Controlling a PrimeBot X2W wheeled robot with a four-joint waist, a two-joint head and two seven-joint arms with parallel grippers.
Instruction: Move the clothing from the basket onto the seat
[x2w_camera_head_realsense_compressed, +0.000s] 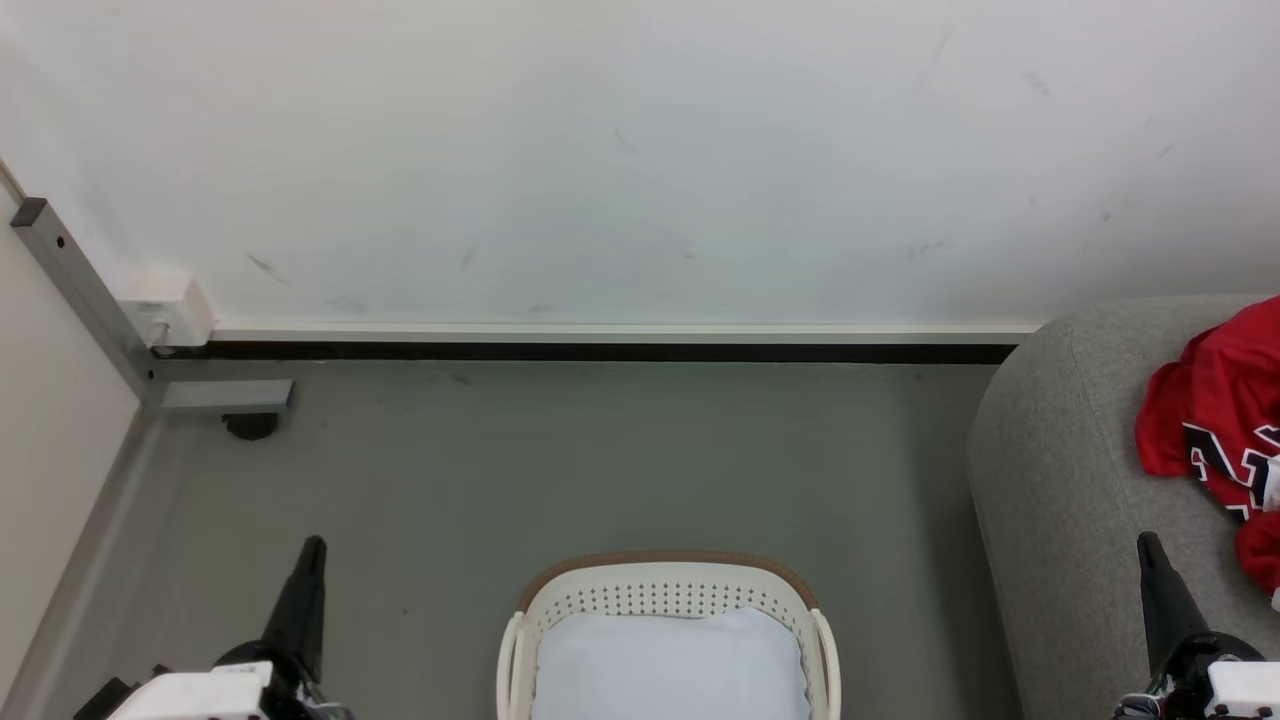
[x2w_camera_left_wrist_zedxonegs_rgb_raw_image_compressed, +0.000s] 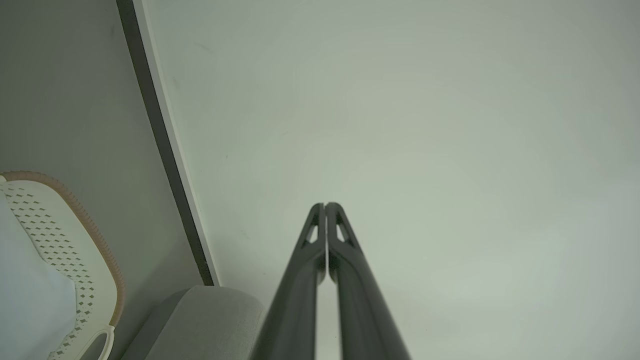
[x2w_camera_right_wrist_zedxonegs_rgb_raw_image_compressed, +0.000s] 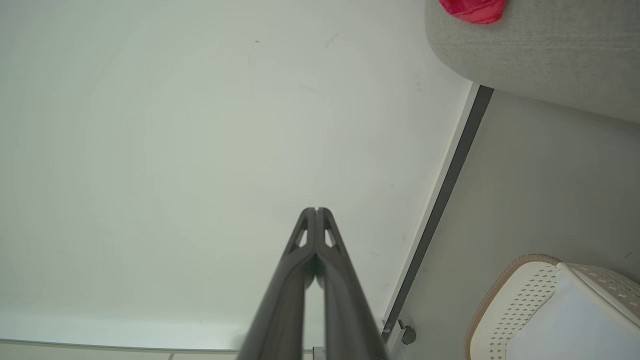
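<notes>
The cream basket (x2w_camera_head_realsense_compressed: 668, 600) with a brown rim stands on the floor at the bottom centre, and a pale cloth lies in it. Red clothing (x2w_camera_head_realsense_compressed: 1215, 420) with black-and-white numerals lies crumpled on the light-grey seat (x2w_camera_head_realsense_compressed: 1060, 480) at the right edge. My left gripper (x2w_camera_head_realsense_compressed: 312, 548) is shut at the lower left, left of the basket, holding nothing. My right gripper (x2w_camera_head_realsense_compressed: 1148, 545) is shut at the lower right, over the seat's front. The left wrist view has the shut fingertips (x2w_camera_left_wrist_zedxonegs_rgb_raw_image_compressed: 325, 206) against the wall and the basket (x2w_camera_left_wrist_zedxonegs_rgb_raw_image_compressed: 75, 250). The right wrist view has the shut fingertips (x2w_camera_right_wrist_zedxonegs_rgb_raw_image_compressed: 316, 211), the seat (x2w_camera_right_wrist_zedxonegs_rgb_raw_image_compressed: 540, 55) and red cloth (x2w_camera_right_wrist_zedxonegs_rgb_raw_image_compressed: 472, 9).
A white wall (x2w_camera_head_realsense_compressed: 640, 150) with a dark baseboard (x2w_camera_head_realsense_compressed: 600, 351) runs behind the basket. A grey metal frame (x2w_camera_head_realsense_compressed: 90, 300) with a black foot (x2w_camera_head_realsense_compressed: 250, 426) stands at the left. Grey floor (x2w_camera_head_realsense_compressed: 600, 460) lies between the basket and the wall.
</notes>
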